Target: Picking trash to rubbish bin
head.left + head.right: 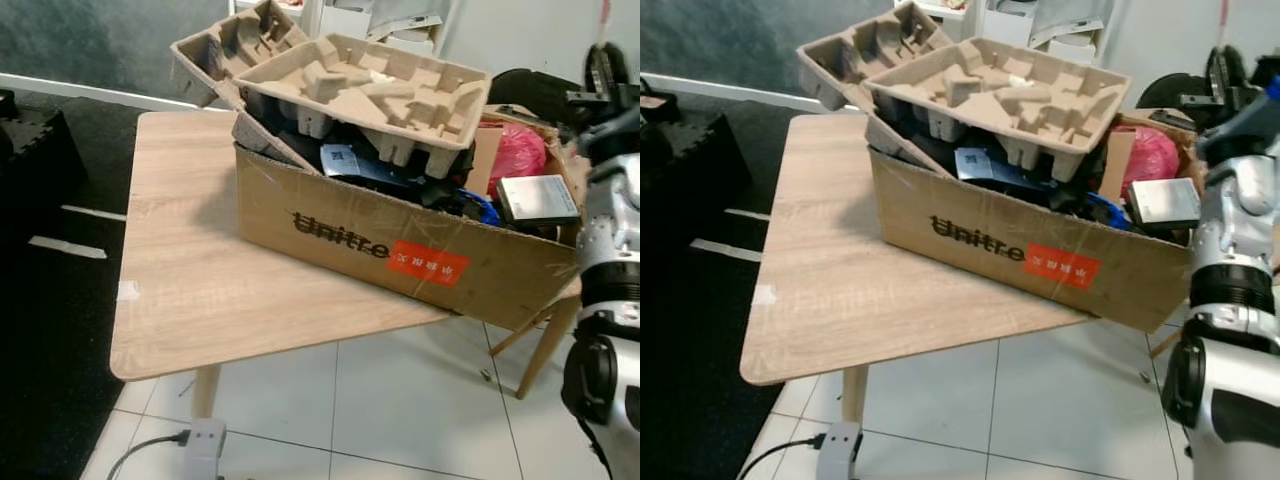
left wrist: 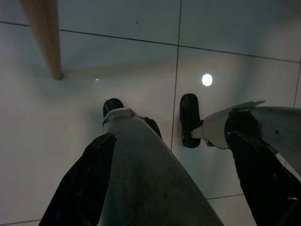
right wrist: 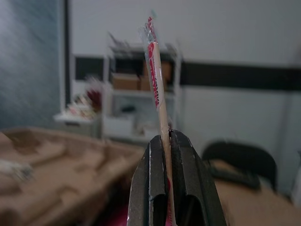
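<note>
White floor tiles (image 1: 400, 400) lie under the wooden surface (image 1: 190, 270), whose right edge carries a trash-filled cardboard box (image 1: 400, 250). Raised beside that box, the right hand (image 3: 167, 141) pinches a wrapped chopstick (image 3: 157, 80) upright. The left hand's state cannot be told.

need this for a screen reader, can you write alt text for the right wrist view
The right gripper has its two black fingers shut on a thin wrapped stick in a clear, red-printed sleeve, pointing straight out past the fingertips. Behind it, blurred, lie brown moulded pulp trays and a white shelf unit against a pale wall.
</note>
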### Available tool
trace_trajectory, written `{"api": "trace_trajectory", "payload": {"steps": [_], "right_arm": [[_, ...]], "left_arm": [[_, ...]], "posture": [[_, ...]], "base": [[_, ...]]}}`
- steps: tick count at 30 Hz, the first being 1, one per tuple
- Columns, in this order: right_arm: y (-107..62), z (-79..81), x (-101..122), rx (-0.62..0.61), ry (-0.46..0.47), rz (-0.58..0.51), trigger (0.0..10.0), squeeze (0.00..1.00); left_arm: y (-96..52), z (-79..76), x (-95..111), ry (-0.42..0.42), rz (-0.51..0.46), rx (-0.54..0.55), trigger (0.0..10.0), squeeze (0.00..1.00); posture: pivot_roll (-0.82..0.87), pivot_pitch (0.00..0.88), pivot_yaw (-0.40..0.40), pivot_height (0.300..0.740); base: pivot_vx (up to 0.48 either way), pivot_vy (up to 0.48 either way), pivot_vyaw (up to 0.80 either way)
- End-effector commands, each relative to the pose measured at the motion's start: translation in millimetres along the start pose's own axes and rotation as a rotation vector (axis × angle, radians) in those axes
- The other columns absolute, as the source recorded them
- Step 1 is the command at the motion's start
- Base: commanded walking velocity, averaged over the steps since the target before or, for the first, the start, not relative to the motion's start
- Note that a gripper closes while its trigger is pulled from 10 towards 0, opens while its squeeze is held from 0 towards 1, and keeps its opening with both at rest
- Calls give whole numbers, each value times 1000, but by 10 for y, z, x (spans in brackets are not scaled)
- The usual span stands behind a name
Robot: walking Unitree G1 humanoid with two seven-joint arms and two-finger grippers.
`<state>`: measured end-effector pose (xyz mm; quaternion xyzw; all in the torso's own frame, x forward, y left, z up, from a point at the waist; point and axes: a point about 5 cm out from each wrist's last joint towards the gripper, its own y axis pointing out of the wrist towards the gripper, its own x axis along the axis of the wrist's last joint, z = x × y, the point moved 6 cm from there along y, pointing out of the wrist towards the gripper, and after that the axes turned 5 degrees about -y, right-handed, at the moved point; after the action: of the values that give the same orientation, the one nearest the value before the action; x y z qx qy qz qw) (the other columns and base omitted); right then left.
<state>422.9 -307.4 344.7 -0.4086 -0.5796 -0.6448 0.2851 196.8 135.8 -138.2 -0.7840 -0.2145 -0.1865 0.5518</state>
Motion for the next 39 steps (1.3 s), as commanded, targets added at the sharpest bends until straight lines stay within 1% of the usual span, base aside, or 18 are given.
{"api": "trace_trajectory", "payload": {"steps": [1,7,9,10,12,17,18,20,21,26,32,33,34,35,36,37,38,39], "right_arm": [[-26,-19,-153,-16,4,70,10000,0],[-33,77,-251,35,54,137,10000,0],[-33,177,-249,89,96,140,10000,0],[-33,177,-249,89,96,140,10000,0],[-35,364,-172,194,173,113,10000,0],[-36,493,-91,260,207,90,10000,0],[-34,500,-80,262,211,86,10000,553],[-34,500,-80,262,211,86,10000,553],[-30,503,-68,262,215,84,10000,1000],[-2,440,70,236,239,40,10000,1000],[29,263,465,186,323,-124,10000,1000],[30,178,601,166,369,-180,10000,820],[30,178,601,166,369,-180,10000,820],[25,17,717,118,399,-234,10000,275],[13,-208,750,34,377,-252,10000,0],[-7,-438,718,-65,327,-239,10000,0],[-7,-438,718,-65,327,-239,10000,0],[-40,-637,652,-154,281,-210,10000,0]], "left_arm": [[-6,-27,-115,-5,35,-8,10000,0],[-1,-41,-108,7,38,-14,10000,0],[1,-47,-106,10,38,-15,10000,0],[1,-47,-106,10,38,-15,10000,0],[5,-58,-109,10,39,-17,10000,0],[7,-70,-115,7,39,-19,10000,0],[8,-73,-117,8,40,-19,10000,0],[8,-73,-117,8,40,-19,10000,0],[9,-76,-118,8,41,-20,10000,0],[10,-86,-128,14,44,-23,10000,0],[14,-99,-129,12,44,-25,10000,0],[15,-103,-131,11,44,-26,10000,0],[15,-103,-131,11,44,-26,10000,0],[16,-107,-132,9,43,-26,10000,0],[16,-109,-135,6,43,-26,10000,0],[15,-109,-140,3,44,-26,10000,0],[15,-109,-140,3,44,-26,10000,0],[14,-110,-146,-2,45,-27,10000,0]], "posture": [[51,63,-69,740],[43,60,-72,740],[42,59,-73,740],[42,59,-73,740],[41,56,-77,740],[40,53,-77,740],[40,52,-78,740],[40,52,-78,740],[41,52,-78,740],[37,52,-78,740],[37,55,-78,740],[37,57,-79,740],[37,57,-79,740],[39,59,-80,740],[36,61,-82,740],[35,62,-82,740],[35,62,-82,740],[34,64,-81,740]], "base": [[0,0,0],[0,0,0],[0,0,0],[0,0,0],[0,0,0],[0,0,0],[0,0,0],[0,0,0],[0,0,0],[0,0,0],[0,0,0],[0,0,0],[0,0,0],[0,0,0],[0,0,0],[0,0,0],[0,0,0],[0,0,0]]}}
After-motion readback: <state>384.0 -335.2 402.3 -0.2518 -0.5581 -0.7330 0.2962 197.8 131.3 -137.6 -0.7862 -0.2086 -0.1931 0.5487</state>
